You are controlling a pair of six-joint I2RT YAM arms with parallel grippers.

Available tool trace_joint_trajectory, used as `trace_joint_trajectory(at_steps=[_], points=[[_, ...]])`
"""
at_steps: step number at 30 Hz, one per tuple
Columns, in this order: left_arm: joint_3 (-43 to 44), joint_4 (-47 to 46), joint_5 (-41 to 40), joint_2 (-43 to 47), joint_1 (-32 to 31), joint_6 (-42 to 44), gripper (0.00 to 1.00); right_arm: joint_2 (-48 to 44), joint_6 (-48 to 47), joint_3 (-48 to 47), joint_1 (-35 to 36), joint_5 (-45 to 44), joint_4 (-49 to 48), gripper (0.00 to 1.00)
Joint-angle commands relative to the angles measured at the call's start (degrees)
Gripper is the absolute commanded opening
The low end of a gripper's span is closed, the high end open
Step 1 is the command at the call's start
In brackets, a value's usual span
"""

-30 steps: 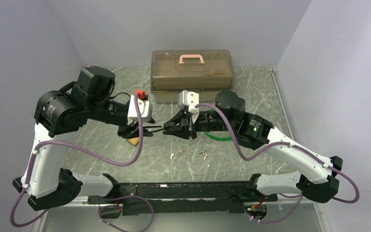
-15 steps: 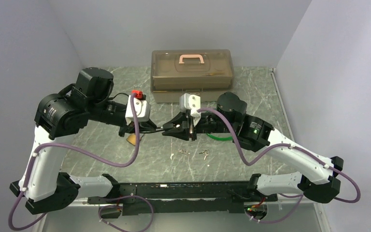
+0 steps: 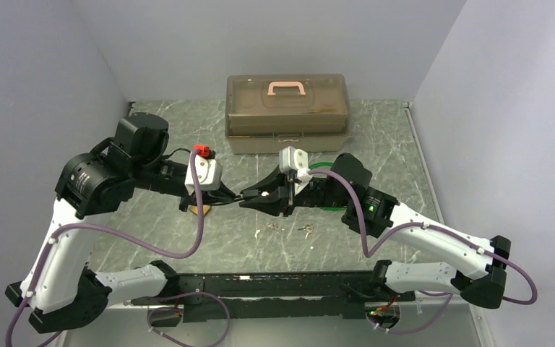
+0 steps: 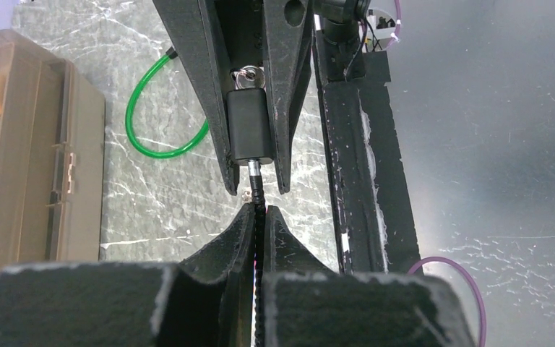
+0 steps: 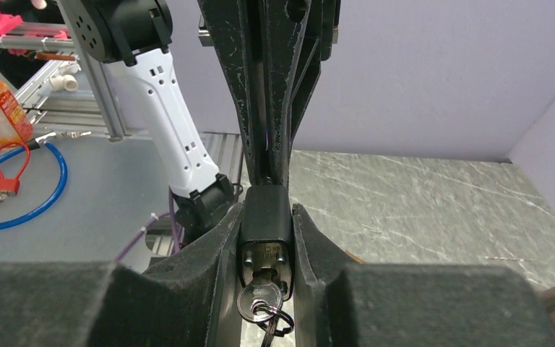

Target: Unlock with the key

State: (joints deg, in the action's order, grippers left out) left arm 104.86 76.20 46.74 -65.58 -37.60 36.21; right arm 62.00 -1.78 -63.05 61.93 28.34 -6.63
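Veined grey stone-look table lies below; right gripper clamps a boxy black padlock, silver key inserted, while left gripper pinches its thin ribbed cable.

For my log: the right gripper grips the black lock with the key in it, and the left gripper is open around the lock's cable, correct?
No. The left gripper is shut on the cable, as the left wrist view shows. The right gripper does grip the lock, key in it.
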Motion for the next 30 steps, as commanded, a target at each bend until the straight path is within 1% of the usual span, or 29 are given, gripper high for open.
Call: trace_joint_trajectory(at_steps=[1, 3, 5, 6, 8, 9, 14, 17, 20, 21, 22, 23, 24, 25, 26, 30], points=[[-2.99, 0.57, 2.98, 0.1, -0.2, 1.02, 0.03, -2.5, 1.67, -1.01, 0.13, -1.14, -19.48, 0.0], [-2.74, 1.84, 1.15, 0.19, -0.19, 2.44, 0.0, -3.26, 1.69, -0.67, -0.3, -1.66, -19.26, 0.0], [-1.5, 4.1, -1.18, 0.18, -0.24, 4.74, 0.0, -4.56, 1.69, -0.48, -1.49, -1.64, -17.82, 0.0], [-0.91, 4.97, -2.45, 0.26, -0.15, 5.76, 0.0, -5.31, 3.22, -0.16, -2.32, -1.38, -17.23, 0.0], [-0.1, 6.07, -6.26, 0.81, -0.2, 7.69, 0.0, -7.16, 4.04, 0.66, -4.04, -0.86, -15.85, 0.0], [0.06, 6.35, -9.46, 1.41, -0.15, 8.6, 0.0, -8.11, 4.24, 1.16, -4.89, -0.72, -14.86, 0.0], [1.43, 7.65, -19.23, 4.8, -0.17, 13.15, 0.0, -11.08, 3.11, 1.55, -7.6, -0.61, -7.21, 0.0], [4.15, 7.53, -21.27, 5.28, -0.15, 12.67, 0.0, -10.72, 2.36, 0.47, -8.32, -0.29, -2.79, 0.0], [4.98, 2.32, -22.24, 6.07, -0.12, 8.55, 0.01, -9.07, 3.0, 0.26, -8.58, 0.89, -1.31, 0.0], [4.64, -0.27, -23.17, 6.42, -0.17, 6.8, 0.07, -8.38, 3.46, 0.45, -8.58, 1.33, -1.5, 0.0], [4.54, -2.65, -24.66, 6.65, -0.12, 5.13, 0.21, -7.54, 3.9, 0.47, -8.6, 1.51, -1.35, 0.0], [4.65, -5.57, -26.97, 6.77, -0.14, 3.37, 0.47, -6.44, 4.08, 0.4, -8.53, 1.5, -0.75, 0.0], [5.14, -7.34, -29.75, 6.67, -0.16, 2.33, 0.84, -5.92, 3.97, 0.32, -8.62, 1.4, 0.13, 0.0], [6.19, -8.36, -33.3, 6.32, -0.14, 1.99, 0.97, -5.06, 3.66, 0.34, -8.52, 1.19, 1.09, 0.0], [7.68, -9.18, -36.17, 5.77, -0.17, 1.99, 0.99, -4.62, 3.63, 0.42, -8.6, 0.85, 1.91, 0.0], [14.39, -10.76, -46.01, 3.36, -0.15, 2.85, 0.99, -2.77, 4.04, 2.03, -8.54, 0.14, 4.18, 0.0]])
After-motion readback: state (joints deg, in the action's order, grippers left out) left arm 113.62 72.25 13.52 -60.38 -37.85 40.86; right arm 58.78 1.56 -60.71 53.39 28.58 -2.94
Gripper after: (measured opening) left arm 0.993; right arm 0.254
